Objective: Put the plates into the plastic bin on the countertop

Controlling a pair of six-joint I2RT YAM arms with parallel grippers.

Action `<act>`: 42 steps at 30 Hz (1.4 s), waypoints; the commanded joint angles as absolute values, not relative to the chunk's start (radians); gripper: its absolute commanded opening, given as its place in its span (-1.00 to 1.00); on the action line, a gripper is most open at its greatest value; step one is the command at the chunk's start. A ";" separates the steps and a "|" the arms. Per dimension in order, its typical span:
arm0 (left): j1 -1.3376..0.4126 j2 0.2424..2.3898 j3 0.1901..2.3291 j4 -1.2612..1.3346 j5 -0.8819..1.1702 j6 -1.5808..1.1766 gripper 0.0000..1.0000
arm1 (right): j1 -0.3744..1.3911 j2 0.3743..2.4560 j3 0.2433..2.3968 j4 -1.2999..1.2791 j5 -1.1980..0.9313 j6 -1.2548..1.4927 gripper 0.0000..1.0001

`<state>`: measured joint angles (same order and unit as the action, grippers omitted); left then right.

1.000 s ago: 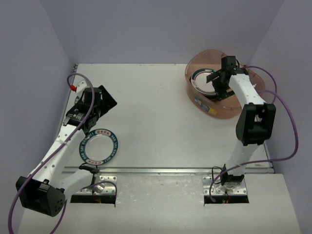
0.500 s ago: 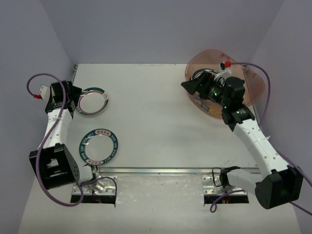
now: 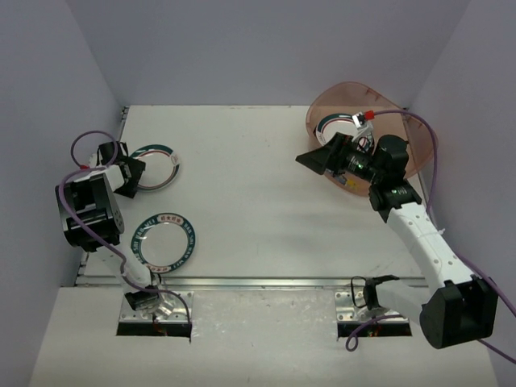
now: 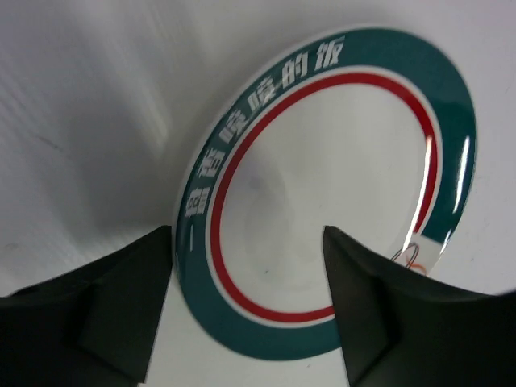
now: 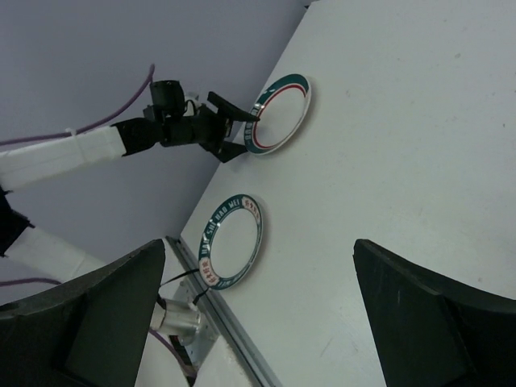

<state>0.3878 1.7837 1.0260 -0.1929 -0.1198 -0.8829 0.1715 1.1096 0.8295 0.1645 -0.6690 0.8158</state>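
A white plate with a teal lettered rim and red ring (image 3: 153, 167) lies flat at the far left of the countertop (image 3: 250, 193). My left gripper (image 3: 134, 171) is open, its jaws either side of that plate's near edge (image 4: 339, 185); the left gripper (image 4: 246, 322) holds nothing. A second plate with a dark teal lettered rim (image 3: 164, 240) lies near the front rail. The pinkish plastic bin (image 3: 403, 149) stands at the back right with plates inside (image 3: 332, 125). My right gripper (image 3: 313, 158) is open and empty, just left of the bin's rim, facing both loose plates (image 5: 282, 113) (image 5: 231, 240).
A metal rail (image 3: 266, 282) runs along the countertop's front edge. Purple cables loop off both arms. Grey walls close in the left, back and right sides. The left arm's elbow (image 3: 89, 214) sits folded close to the left wall.
The right gripper left the bin and swung to point left over the countertop. The left arm folded back toward the wall, uncovering the red-ringed plate, its gripper now at that plate's edge.
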 commanded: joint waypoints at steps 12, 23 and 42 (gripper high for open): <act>0.400 1.910 1.015 -0.065 -0.019 -0.891 -0.86 | 0.118 1.089 0.813 0.280 -0.782 0.874 0.98; 0.223 1.554 0.901 0.208 0.199 -0.784 -1.00 | 0.114 1.251 0.721 0.922 -1.006 1.280 0.98; -0.182 1.362 0.783 0.542 0.769 -0.922 -1.00 | 0.181 1.482 1.110 -0.092 -0.673 0.629 0.47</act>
